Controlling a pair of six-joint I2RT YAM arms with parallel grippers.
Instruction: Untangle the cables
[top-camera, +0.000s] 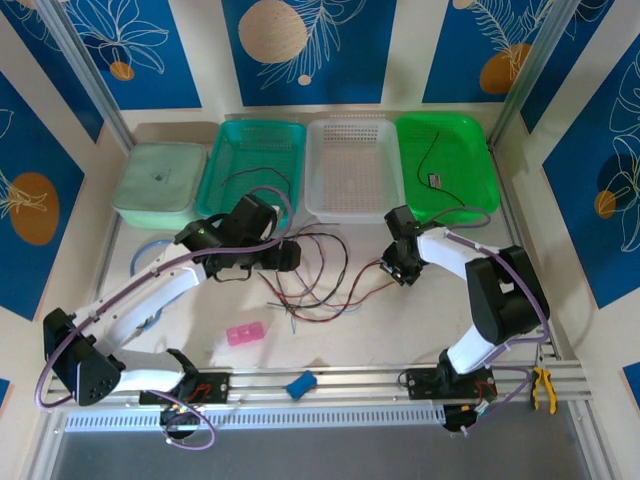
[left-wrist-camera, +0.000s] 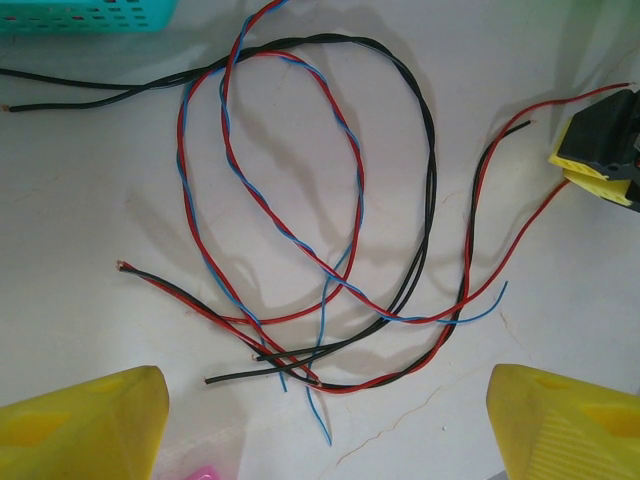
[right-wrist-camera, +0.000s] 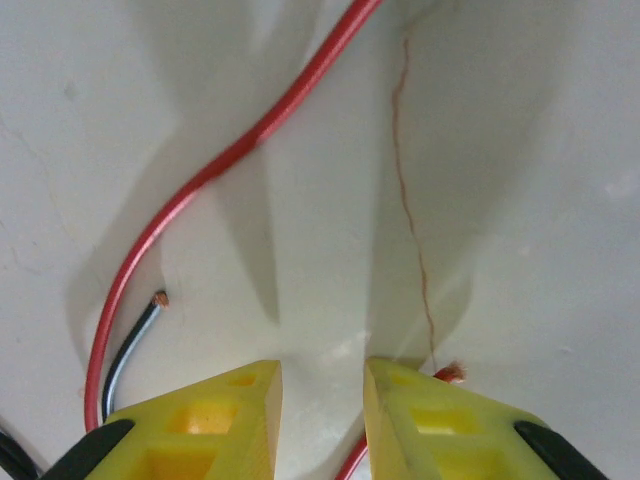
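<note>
I am looking down on the thin red, black and blue-grey wires, which are lying in loose, crossing loops on the white surface between my two arms. I am judging the untangling as begun but far from finished. One thin black wire with a small connector is lying alone in the bright green plastic basket at the far right. Another dark wire is curling in the teal mesh basket, so those two are looking sorted already. The rest is lying knotted together: from my left wrist, the wires are showing a red-and-blue twisted pair looping across a black pair and a red-and-black pair, with several bared ends crowding together near me. My left hand is hanging over the far-left side of that bundle with its yellow fingers spread wide and gripping nothing. My right hand is sitting low at the bundle's right edge, narrowed to a slim gap. One red strand is running past the outside of one finger, a bared red end is lying by the other, and bare surface is showing between them, so I am judging it to be holding nothing. Each remaining strand is waiting to be drawn free.
</note>
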